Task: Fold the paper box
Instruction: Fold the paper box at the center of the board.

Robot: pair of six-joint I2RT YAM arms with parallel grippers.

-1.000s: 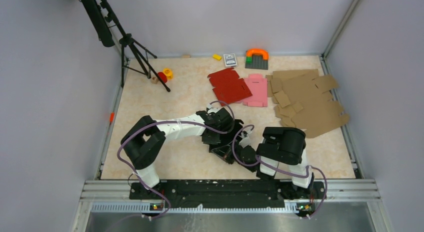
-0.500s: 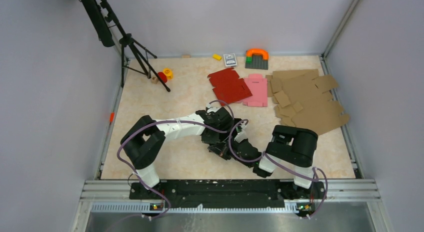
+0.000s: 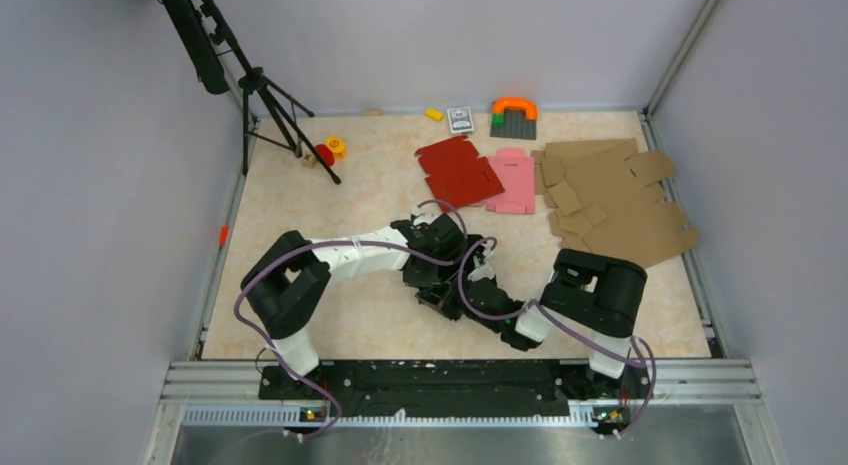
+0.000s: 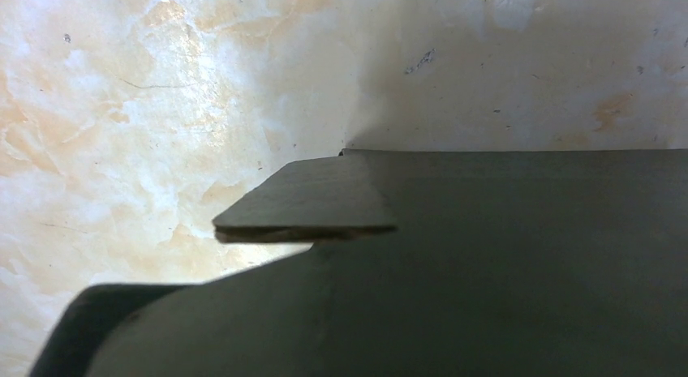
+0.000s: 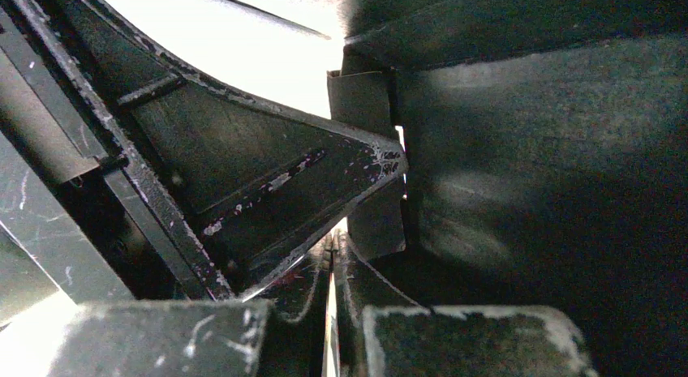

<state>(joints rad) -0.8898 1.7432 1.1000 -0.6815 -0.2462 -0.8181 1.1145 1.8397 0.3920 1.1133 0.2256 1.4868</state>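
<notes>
**Top external:** The paper box [image 3: 440,303] sits mid-worktop [image 3: 340,185], near the front and squeezed between the two pincer heads, so it is mostly hidden. The left pincer [image 3: 432,277] is over its far side and the right pincer [image 3: 468,297] reaches in low from the right. Neither opening is readable from here. The red blank [image 3: 458,172], pink blank [image 3: 513,181] and brown cardboard [image 3: 615,200] lie close together at the back.

**Left wrist:** A black panel of the box [image 4: 503,263] fills the lower frame, very close. One small flap [image 4: 312,200] sticks out left over the bare worktop [image 4: 146,109]. This pincer's own fingers aren't clear, so I cannot tell whether it is wide, narrow or holding.

**Right wrist:** The right pincer [image 5: 333,312] is pressed together with only a slit between the fingers. I cannot tell whether a card edge is nipped in it. A box wall [image 5: 552,190] is just beyond, with a scuffed wedge [image 5: 268,174] beside it, possibly the other pincer's finger.

**Handling (judgement):**
- The card is light and thin. It is stiff across a panel but hinges at the scores and springs back.
- The matte surface gives decent grip, and it dents or creases if squeezed hard.
- Best taken by a main panel edge near a score line, not by the small flap.
- One pincer should pin while the other pushes.

**Versus a second ago:**
- The right arm's elbow has swung out to the right and its forearm now lies lower, stretched further left into the box.
- The box is tucked tighter under the pincers, and less of its triangular outline shows.
- The left arm has barely moved.
- The background items are unchanged.
</notes>
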